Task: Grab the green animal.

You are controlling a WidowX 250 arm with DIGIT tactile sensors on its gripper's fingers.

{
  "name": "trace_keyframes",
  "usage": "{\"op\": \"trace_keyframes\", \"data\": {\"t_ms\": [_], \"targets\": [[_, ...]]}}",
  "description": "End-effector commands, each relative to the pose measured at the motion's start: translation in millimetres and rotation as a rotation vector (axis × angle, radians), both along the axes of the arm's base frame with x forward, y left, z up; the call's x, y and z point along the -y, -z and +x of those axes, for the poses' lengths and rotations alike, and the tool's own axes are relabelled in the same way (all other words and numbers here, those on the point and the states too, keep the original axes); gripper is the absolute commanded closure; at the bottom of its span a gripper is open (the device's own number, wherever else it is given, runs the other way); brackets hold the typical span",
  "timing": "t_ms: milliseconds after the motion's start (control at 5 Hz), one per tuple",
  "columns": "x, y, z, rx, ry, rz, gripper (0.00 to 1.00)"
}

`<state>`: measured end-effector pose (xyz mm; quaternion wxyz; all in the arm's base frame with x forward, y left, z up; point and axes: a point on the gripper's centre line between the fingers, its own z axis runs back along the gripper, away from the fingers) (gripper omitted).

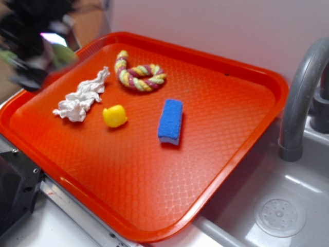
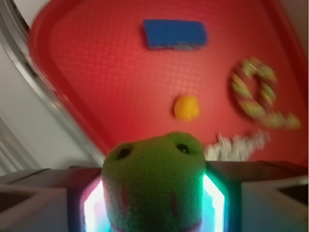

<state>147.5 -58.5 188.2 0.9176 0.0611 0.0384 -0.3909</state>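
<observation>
The green animal [image 2: 153,181], a fuzzy lime-green plush with two dark eyes and red stitching, fills the gap between my glowing pads in the wrist view. My gripper [image 2: 154,198] is shut on it, one finger pressing each side. In the exterior view the gripper [image 1: 49,46] is a dark blur raised above the far left corner of the red tray [image 1: 154,206], with a bit of the green animal [image 1: 64,54] showing at its side. The plush hangs clear of the tray surface.
On the tray lie a yellow rubber duck [image 1: 114,116], a blue sponge [image 1: 170,121], a crumpled white cloth [image 1: 82,98] and a striped rope ring [image 1: 139,74]. A grey faucet [image 1: 303,98] and sink [image 1: 280,213] are to the right.
</observation>
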Motion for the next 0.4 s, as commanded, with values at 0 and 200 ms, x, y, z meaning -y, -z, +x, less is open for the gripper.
{"op": "trace_keyframes", "data": {"t_ms": [0,200], "targets": [[12,-41,-47,0.025,-0.503,-0.152,1.00],[21,-27,-33,0.009,-0.755,-0.146,1.00]]}}
